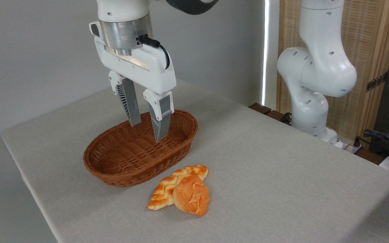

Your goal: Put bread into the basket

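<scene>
Over the basket (140, 152), the gripper (147, 130) hangs with its two fingers parted and nothing between them. The bread (191, 195) lies nearer the camera and a little right of the claw, on the table (282, 175), close to the basket's near rim (whether it touches is hard to tell). It overlaps the braided loaf (167, 189) on its left. Open cloth lies right and near; the table's near edge is well apart.

Robot lab or test room: 1 white arm (316, 77) bolted beside a cloth-covered table (282, 168), plain grey wall (29, 50), loose cables (383, 138) at right, and a wooden folding screen (370, 44) behind.
</scene>
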